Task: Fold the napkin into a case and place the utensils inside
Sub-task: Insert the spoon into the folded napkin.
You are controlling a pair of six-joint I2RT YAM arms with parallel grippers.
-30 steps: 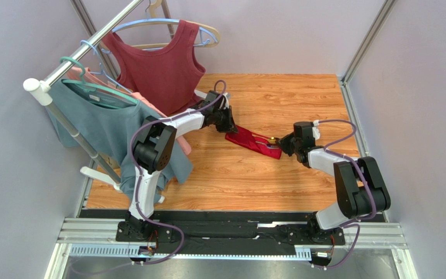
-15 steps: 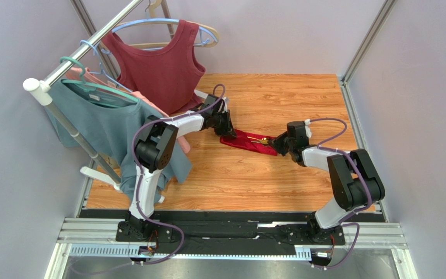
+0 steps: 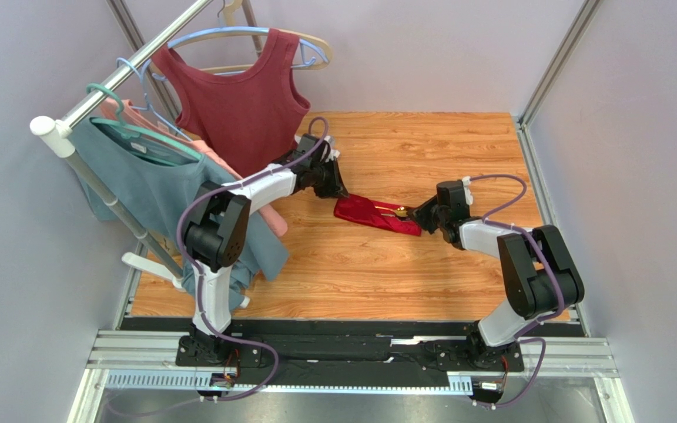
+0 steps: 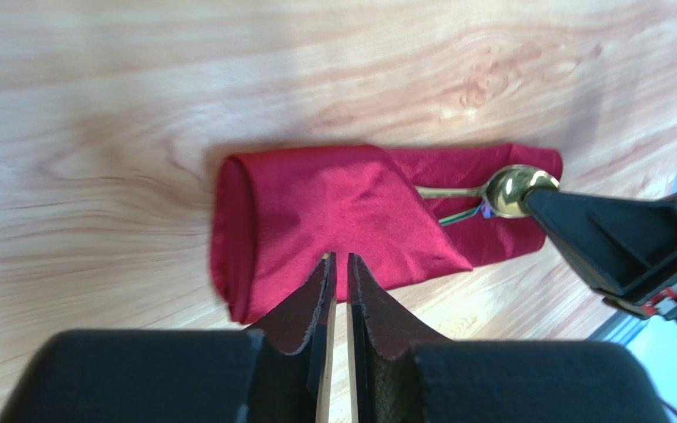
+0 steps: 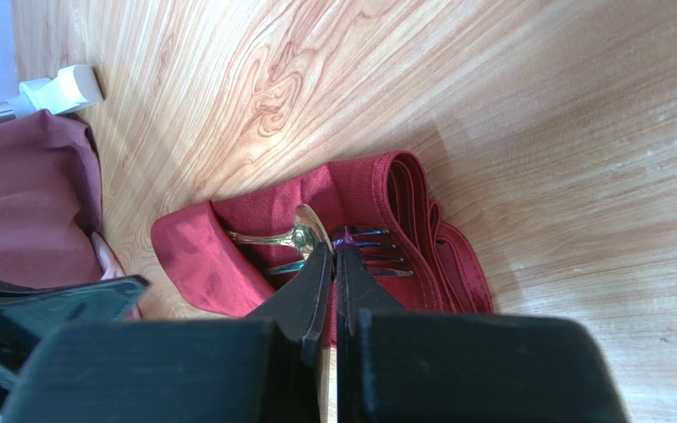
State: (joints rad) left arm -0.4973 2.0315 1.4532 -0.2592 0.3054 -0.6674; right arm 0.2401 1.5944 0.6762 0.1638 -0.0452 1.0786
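- Crimson case (image 4: 342,220) lies flat on the wood surface (image 4: 139,70); gold spoon (image 4: 514,189) and fork (image 5: 384,254) heads protrude from its open end.
- Right claw (image 5: 335,253): nearly closed, empty, tips at the spoon bowl.
- Left claw (image 4: 338,258): nearly closed, empty, over the case's left end.
- Risk: a push on the heads may slide the case or bunch its pocket, ejecting the cutlery.

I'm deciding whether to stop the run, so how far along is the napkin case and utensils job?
Done: the case is folded, and the spoon and fork sit in its pocket, heads sticking out. In hand: the shut right gripper meets the spoon bowl, probably nudging it in; the shut left gripper is over the case. Left: probably only backing away.
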